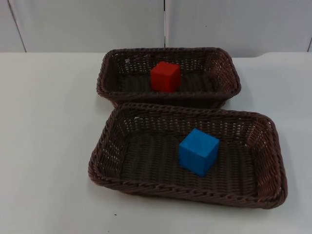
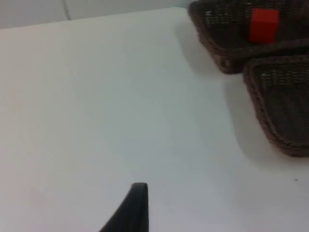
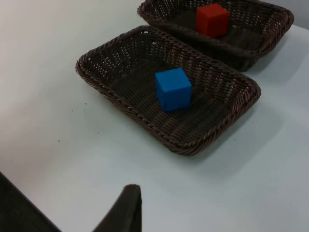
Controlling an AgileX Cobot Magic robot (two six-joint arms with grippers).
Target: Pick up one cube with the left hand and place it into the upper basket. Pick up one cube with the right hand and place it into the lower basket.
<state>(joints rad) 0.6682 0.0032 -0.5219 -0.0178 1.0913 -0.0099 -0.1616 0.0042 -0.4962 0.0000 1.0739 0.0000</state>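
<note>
Cubes already sit where we want them: red cube (image 1: 165, 76) in the upper basket (image 1: 106, 74) near the tabletop's far edge, blue cube (image 1: 198, 151) in the lower basket (image 1: 100, 155). Left gripper (image 2: 130, 212) and right gripper (image 3: 123, 210) wait over bare tabletop (image 1: 48, 146); we cannot tell their openings.

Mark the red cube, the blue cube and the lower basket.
red cube (image 1: 165, 76), top view, front face.
blue cube (image 1: 198, 151), top view, left face.
lower basket (image 1: 181, 190), top view, near rim.
</note>
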